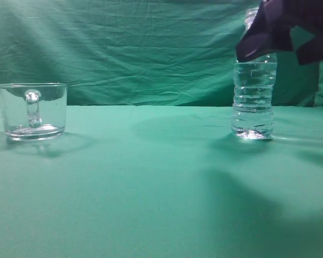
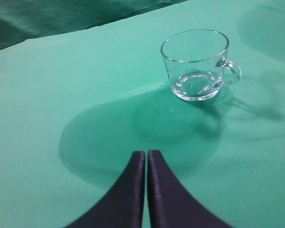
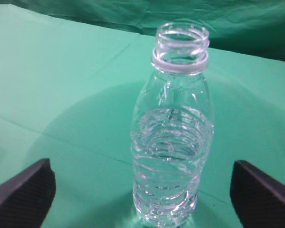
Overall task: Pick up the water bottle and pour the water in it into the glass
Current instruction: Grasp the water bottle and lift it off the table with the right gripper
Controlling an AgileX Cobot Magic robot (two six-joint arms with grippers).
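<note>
Exterior: your water bottle point(image 1: 253, 99) stands upright far right on the table point(image 1: 151, 177), glass point(image 1: 32, 111) far left. Left wrist: left end effector point(image 2: 146, 156) pinched closed, empty, short of the glass. Right wrist: right end effector point(image 3: 142, 190) spread wide, short of the bottle, mouth up.

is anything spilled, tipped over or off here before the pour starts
Nothing stands out. The water bottle stands upright and uncapped on the green cloth, partly full, just ahead of the open right gripper's fingers. The glass sits upright and empty, apart from the shut left gripper. No wet patches show.
</note>
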